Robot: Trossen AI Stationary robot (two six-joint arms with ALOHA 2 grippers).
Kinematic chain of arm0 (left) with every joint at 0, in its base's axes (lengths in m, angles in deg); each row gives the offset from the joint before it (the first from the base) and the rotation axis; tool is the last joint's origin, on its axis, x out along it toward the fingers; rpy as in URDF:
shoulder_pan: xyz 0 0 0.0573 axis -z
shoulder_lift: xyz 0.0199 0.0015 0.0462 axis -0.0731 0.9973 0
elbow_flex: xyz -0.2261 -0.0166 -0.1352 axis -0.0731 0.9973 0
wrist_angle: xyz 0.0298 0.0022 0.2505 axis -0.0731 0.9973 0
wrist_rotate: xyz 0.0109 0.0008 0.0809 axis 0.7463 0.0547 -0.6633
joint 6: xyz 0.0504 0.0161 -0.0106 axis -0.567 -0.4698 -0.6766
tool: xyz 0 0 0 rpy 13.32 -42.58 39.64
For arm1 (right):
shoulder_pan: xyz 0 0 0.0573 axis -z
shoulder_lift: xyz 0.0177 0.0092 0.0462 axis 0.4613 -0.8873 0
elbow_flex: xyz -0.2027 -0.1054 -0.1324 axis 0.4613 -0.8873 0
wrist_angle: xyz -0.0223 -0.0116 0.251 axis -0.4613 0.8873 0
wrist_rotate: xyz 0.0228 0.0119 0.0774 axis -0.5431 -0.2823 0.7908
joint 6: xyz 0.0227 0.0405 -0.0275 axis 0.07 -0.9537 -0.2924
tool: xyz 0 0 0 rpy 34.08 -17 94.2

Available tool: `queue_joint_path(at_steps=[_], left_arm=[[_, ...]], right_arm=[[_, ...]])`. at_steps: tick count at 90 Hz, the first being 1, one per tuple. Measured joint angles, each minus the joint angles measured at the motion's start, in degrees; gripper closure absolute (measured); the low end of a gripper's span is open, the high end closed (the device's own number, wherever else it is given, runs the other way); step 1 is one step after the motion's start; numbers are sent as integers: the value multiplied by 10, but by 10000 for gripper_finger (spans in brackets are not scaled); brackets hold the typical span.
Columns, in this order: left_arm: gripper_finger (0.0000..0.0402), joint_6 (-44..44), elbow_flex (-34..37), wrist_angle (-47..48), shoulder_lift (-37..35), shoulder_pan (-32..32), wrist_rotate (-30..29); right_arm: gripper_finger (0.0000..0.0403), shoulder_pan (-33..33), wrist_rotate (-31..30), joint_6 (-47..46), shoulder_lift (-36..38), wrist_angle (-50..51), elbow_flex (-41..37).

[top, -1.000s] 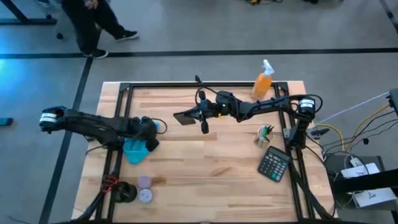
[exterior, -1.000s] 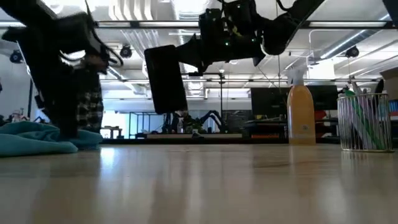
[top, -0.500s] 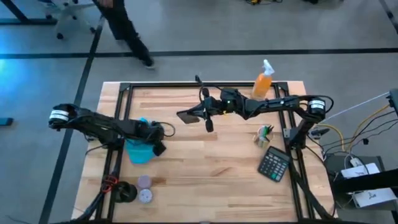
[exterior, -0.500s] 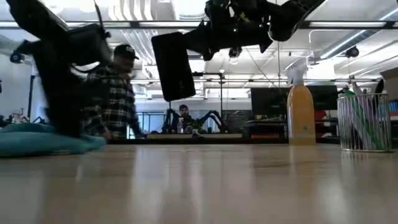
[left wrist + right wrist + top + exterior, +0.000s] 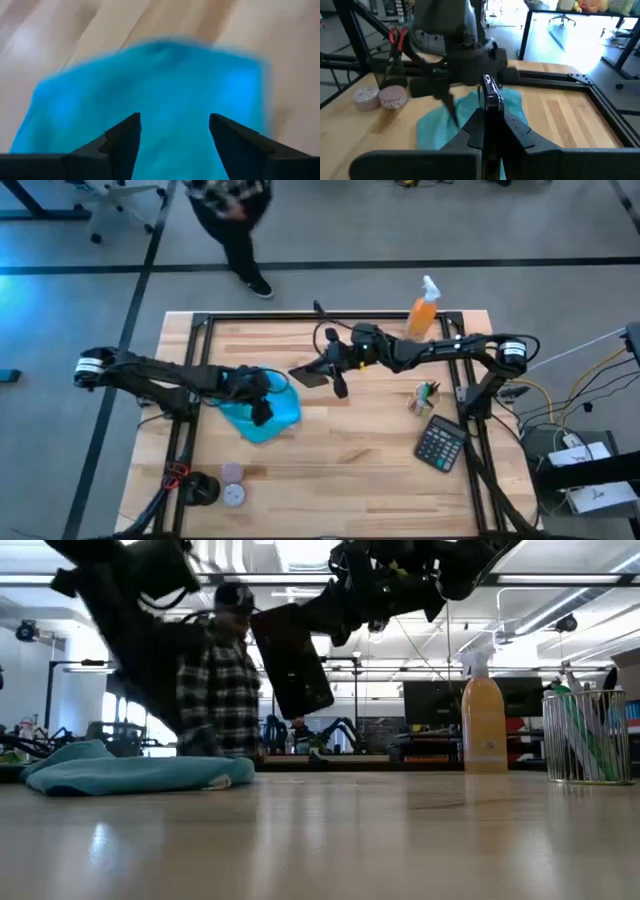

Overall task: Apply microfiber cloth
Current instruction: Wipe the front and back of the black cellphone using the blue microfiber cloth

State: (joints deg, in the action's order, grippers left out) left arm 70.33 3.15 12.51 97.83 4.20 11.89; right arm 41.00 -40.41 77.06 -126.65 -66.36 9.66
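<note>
The microfiber cloth (image 5: 262, 412) lies spread and wrinkled on the bench (image 5: 380, 480) toward its left side, and the left gripper (image 5: 262, 413) hovers right over it with its fingers (image 5: 122, 142) spread apart, holding nothing; the left wrist view shows turquoise fabric filling the gap between them. The right gripper (image 5: 335, 373) is near the middle of the bench, its fingers clenched on the edge of a black phone (image 5: 312, 373) held well clear of the wood, tilted in the low view. Judging by this, the step in hand is getting a grip on the cloth so it can be carried to the phone. To do it well, the left fingers should drop straight onto a raised fold near the cloth's middle, pinch enough layers that it does not slide out, and lift cleanly. The right arm should keep the phone's face turned toward the approaching cloth and steady.
</note>
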Motion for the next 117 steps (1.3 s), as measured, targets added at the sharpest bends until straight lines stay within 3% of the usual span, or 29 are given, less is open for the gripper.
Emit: queue_joint_path(at_steps=[11,35,47,59,70,85,100,117], left_arm=[[187,11,45,-43,27,0,-1],[196,-86,79,-392,169,0,-10],[201,-144,58,-563,278,-5,-29],[206,-215,-7,-664,373,-22,-25],[209,-265,-76,-642,403,-28,-1],[205,-284,-106,-519,339,-24,17],[189,-270,-72,-379,211,-17,24],[180,-156,16,-229,63,-5,24]], right_arm=[[392,-7,-15,14,0,-15,-7],[392,-27,-14,27,18,-176,-108],[392,-26,-36,11,39,-226,-161],[392,-29,-49,22,62,-221,-188],[392,-31,-77,26,72,-215,-200],[392,-34,-122,38,86,-224,-213],[393,-35,-119,31,83,-226,-214],[393,-36,-123,2,53,-257,-205]])
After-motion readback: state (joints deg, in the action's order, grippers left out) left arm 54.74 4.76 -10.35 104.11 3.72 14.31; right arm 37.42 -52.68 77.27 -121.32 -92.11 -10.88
